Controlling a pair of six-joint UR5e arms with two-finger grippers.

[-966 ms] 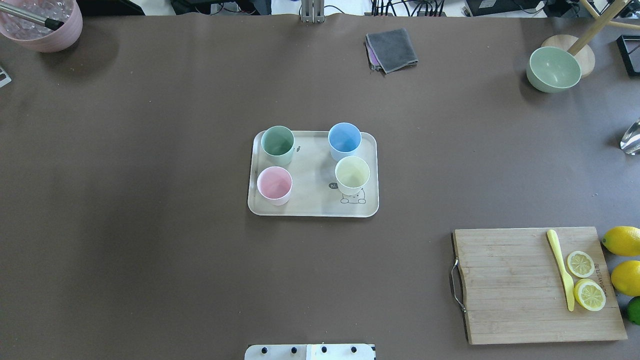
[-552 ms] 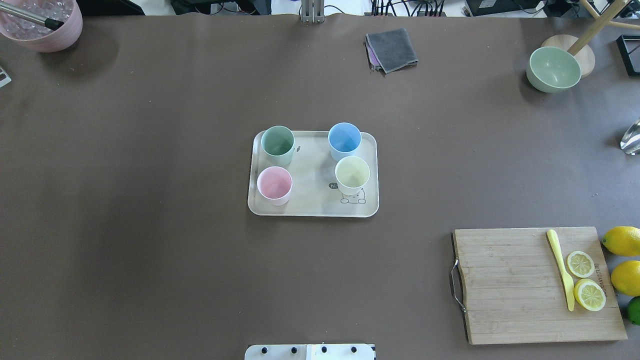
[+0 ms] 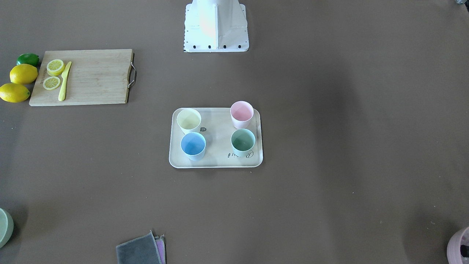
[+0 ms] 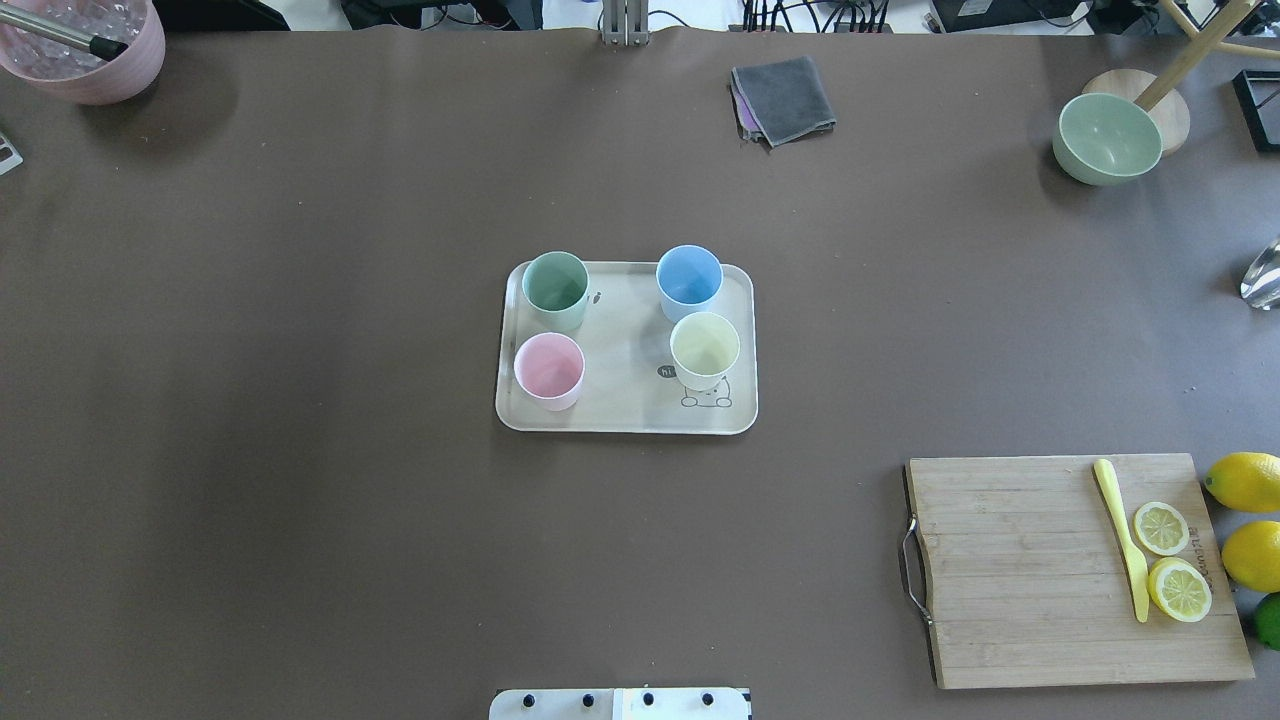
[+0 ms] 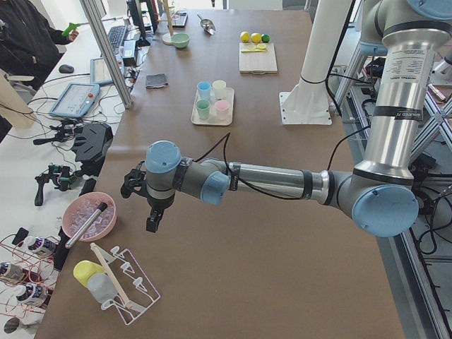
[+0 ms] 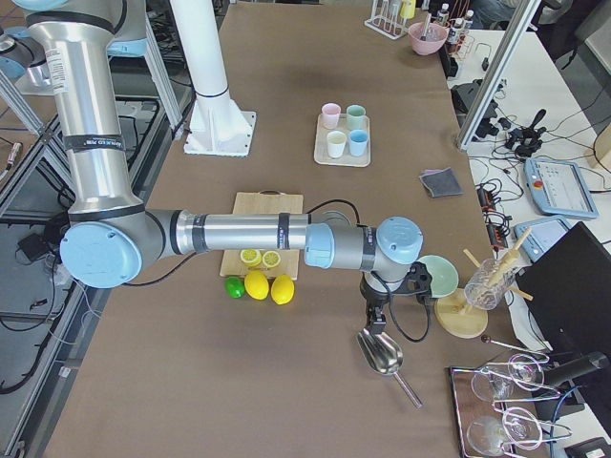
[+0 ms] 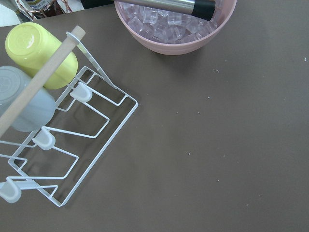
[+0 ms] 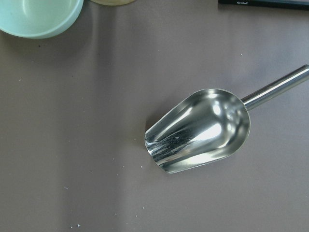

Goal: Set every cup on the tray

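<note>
The cream tray (image 4: 625, 350) lies mid-table with four of the cups standing upright on it: mint green (image 4: 555, 285) and light blue (image 4: 689, 277) along the far side, pale pink (image 4: 548, 368) and pale yellow (image 4: 704, 347) along the near side. From the front view the same tray (image 3: 216, 128) carries the yellow cup (image 3: 188, 120) and pink cup (image 3: 242, 112) nearest the robot base. My left gripper (image 5: 152, 220) hangs over the table's left end, far from the tray. My right gripper (image 6: 373, 315) hangs over the right end. Whether either is open or shut, I cannot tell.
A pink ribbed container of ice (image 4: 85, 45) and a white wire rack (image 7: 63, 140) sit at the left end. At the right end are a metal scoop (image 8: 198, 130), a green bowl (image 4: 1107, 137), and a cutting board (image 4: 1040, 570) with lemon slices. A grey cloth (image 4: 785, 98) lies at the far edge.
</note>
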